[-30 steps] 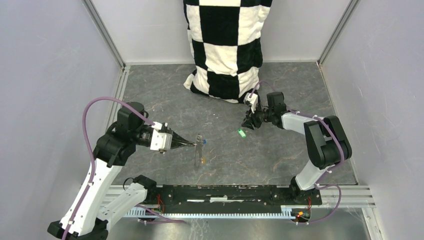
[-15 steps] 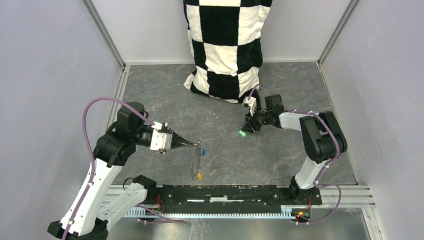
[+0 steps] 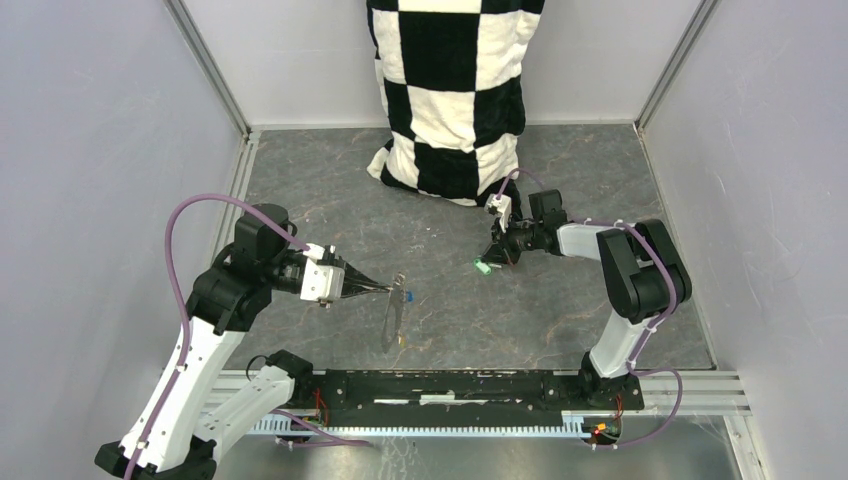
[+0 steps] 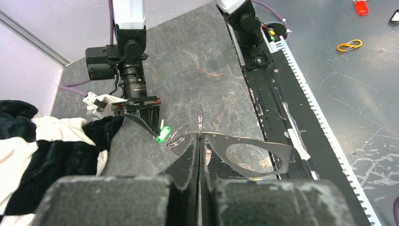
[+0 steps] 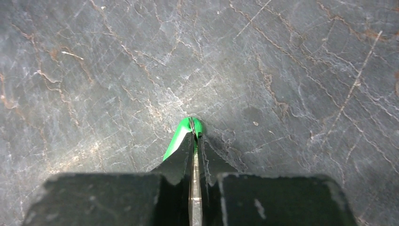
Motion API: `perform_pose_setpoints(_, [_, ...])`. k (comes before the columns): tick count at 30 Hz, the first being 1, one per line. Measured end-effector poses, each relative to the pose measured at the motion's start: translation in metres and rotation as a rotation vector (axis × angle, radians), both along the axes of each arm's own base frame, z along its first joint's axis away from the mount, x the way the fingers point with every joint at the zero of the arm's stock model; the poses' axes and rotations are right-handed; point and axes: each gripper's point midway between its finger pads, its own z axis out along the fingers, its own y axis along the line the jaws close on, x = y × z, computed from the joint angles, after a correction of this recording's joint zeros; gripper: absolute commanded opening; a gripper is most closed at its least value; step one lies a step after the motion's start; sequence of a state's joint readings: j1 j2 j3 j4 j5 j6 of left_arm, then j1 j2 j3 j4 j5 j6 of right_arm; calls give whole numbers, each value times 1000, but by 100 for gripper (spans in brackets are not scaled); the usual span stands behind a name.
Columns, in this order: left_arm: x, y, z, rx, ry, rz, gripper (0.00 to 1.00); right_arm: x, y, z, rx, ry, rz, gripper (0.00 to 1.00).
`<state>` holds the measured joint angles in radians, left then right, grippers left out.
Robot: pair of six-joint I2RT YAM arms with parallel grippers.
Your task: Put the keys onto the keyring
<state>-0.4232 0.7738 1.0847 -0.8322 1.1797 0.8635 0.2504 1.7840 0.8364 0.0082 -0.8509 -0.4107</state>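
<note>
My left gripper (image 3: 388,290) is shut on the top edge of the keyring (image 3: 390,322), a dark flat strap loop hanging well above the table. In the left wrist view the keyring (image 4: 282,149) fans out right of the closed left gripper (image 4: 199,137), with thin silver rings (image 4: 178,136) on its left. A blue key (image 3: 410,296) and a yellow key (image 3: 400,340) hang by the strap. The green key (image 3: 482,267) lies on the table with my right gripper (image 3: 493,260) down on it. In the right wrist view the right gripper (image 5: 194,135) pinches the green key (image 5: 178,140), its metal blade between the fingers.
A black-and-white checkered cloth (image 3: 450,90) hangs at the back and bunches onto the table close behind the right gripper. Grey walls close off the left, right and back. The black base rail (image 3: 450,385) runs along the near edge.
The right gripper has come down slightly onto the green key and closed on it. The hanging strap has swung a little under the left gripper, which has stayed put.
</note>
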Motion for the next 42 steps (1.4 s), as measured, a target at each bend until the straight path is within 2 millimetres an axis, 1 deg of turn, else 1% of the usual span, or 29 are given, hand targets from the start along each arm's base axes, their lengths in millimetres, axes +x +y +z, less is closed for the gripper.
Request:
perform_pose_setpoints(1, [0, 0, 0, 0, 0, 0, 2, -1, 1, 1, 9, 4, 5, 1])
perform_pose_setpoints(3, [0, 0, 0, 0, 1, 0, 2, -4, 3, 1, 24, 15, 15, 0])
perform_pose_setpoints(11, [0, 0, 0, -1, -2, 0, 2, -8, 10, 7, 77, 35, 21, 0])
perform_pose_setpoints(13, [0, 0, 0, -1, -2, 0, 2, -12, 10, 9, 93, 36, 11, 0])
perform_pose_setpoints(16, [0, 0, 0, 0, 0, 0, 2, -28, 11, 20, 118, 22, -2, 0])
perform_pose_setpoints(19, [1, -1, -1, 2, 7, -2, 2, -42, 21, 39, 127, -40, 7, 0])
perform_pose_setpoints(22, [1, -2, -1, 0, 14, -9, 2, -63, 45, 69, 126, -163, 61, 0])
perform_pose_setpoints(24, [-1, -2, 0, -5, 21, -22, 2, -84, 66, 96, 137, -279, 112, 0])
perform_pose_setpoints(25, [-2, -3, 1, -8, 25, -29, 2, -91, 72, 117, 150, -358, 120, 0])
perform_pose_setpoints(26, [-3, -3, 1, -12, 27, -36, 2, -102, 81, 127, 165, -393, 152, 0])
perform_pose_setpoints(28, [-7, -3, 5, -23, 28, -54, 2, -112, 86, 153, 185, -484, 156, 0])
perform_pose_setpoints(32, [-13, -4, 16, -49, 19, -87, 2, -129, 87, 207, 212, -650, 134, 1])
perform_pose_setpoints(35, [-19, -4, 23, -64, 24, -107, 2, -148, 92, 245, 242, -753, 142, 0])
perform_pose_setpoints(36, [-21, -4, 24, -69, 28, -117, 2, -155, 95, 253, 249, -772, 151, 0])
perform_pose_setpoints(38, [-25, -4, 26, -78, 39, -136, 2, -175, 105, 272, 261, -822, 187, 0])
perform_pose_setpoints(42, [-34, -4, 31, -99, 60, -182, 2, -206, 125, 296, 243, -914, 231, 0])
